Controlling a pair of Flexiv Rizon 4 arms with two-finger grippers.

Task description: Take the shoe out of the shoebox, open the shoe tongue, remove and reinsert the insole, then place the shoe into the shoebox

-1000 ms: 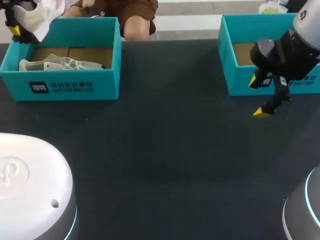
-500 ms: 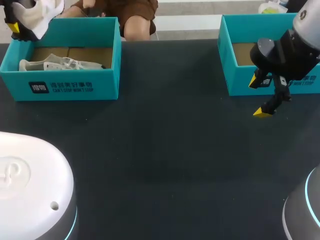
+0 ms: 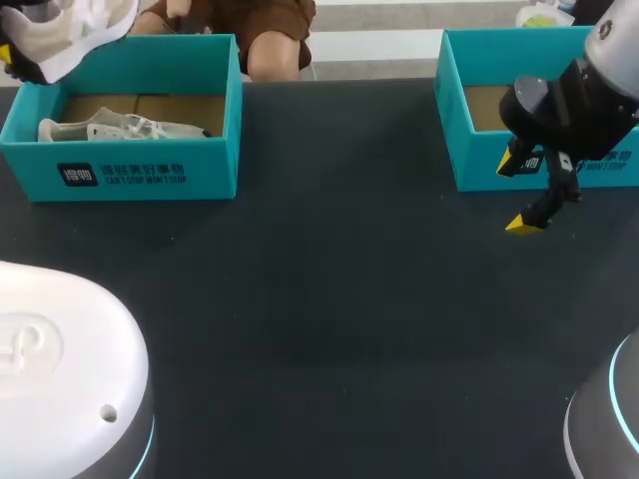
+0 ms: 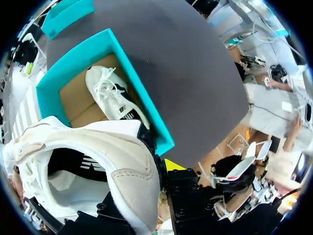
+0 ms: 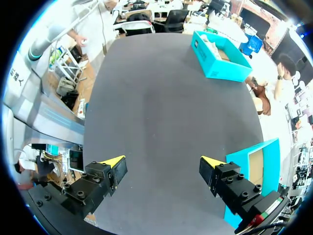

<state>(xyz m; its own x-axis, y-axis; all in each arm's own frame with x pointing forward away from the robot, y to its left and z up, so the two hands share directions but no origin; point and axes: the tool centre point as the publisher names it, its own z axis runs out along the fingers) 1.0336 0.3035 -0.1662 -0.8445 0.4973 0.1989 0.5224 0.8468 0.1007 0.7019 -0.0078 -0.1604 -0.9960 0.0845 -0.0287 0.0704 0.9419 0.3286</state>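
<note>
A white shoe (image 3: 84,28) hangs above the far left corner of the left teal shoebox (image 3: 150,176), with my left gripper (image 3: 8,52) shut on it. From the left wrist, the held shoe (image 4: 105,164) fills the space by the gripper (image 4: 156,170); only one yellow fingertip (image 4: 174,164) shows. Below it, a second white shoe (image 4: 113,100) lies in the open box (image 4: 149,110), also seen as the shoe (image 3: 122,128) on the box's cardboard floor. My right gripper (image 3: 531,192) stands open and empty in front of the right teal shoebox (image 3: 544,172).
The right shoebox (image 5: 255,177) sits just beside the right gripper (image 5: 161,165), and the left shoebox (image 5: 218,58) is far to the left of it. Dark tabletop (image 3: 329,299) stretches between the boxes. The arms' white bases (image 3: 60,369) fill the near corners.
The left gripper has moved the held shoe a short way, at about the same height. The right arm has not moved.
</note>
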